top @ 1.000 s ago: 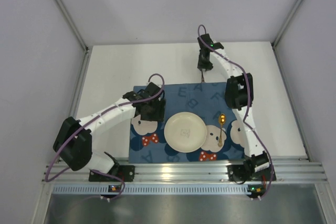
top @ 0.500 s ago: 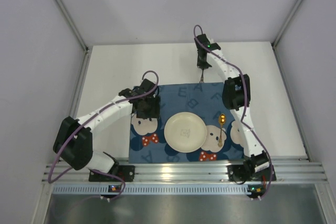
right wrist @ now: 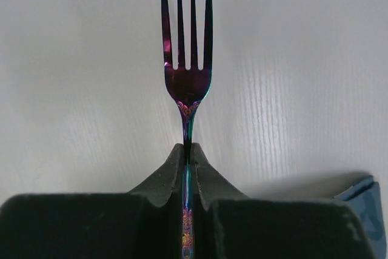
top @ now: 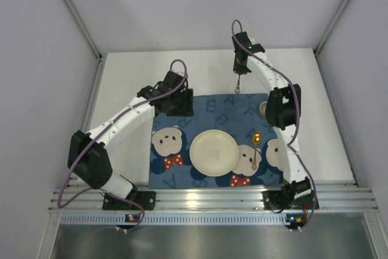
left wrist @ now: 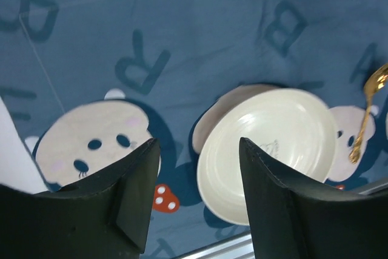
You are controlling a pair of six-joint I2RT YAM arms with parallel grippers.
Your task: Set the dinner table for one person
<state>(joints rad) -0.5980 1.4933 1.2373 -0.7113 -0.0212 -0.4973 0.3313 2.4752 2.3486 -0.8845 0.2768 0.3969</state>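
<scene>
**Fork pinched over the white table, left tool spread above the mat**

Top view: the right gripper [top: 239, 77] hangs over the dinner table [top: 130, 83]. A fork [top: 237, 88] sticks out of it, and the far edge of the blue placemat [top: 209, 110] is just beside the fork's end. The left gripper [top: 179, 105] is above the mat's far left part. The plate [top: 213, 153] lies nearer the bases and to its right, with a gold spoon [top: 255, 148] to the right of the plate.

Left wrist view: the jaws stand spread apart, and the plate is seen between and ahead of them.

Right wrist view: the jaws are pressed on the fork's handle, the tines are ahead of them, and white tabletop is underneath
</scene>
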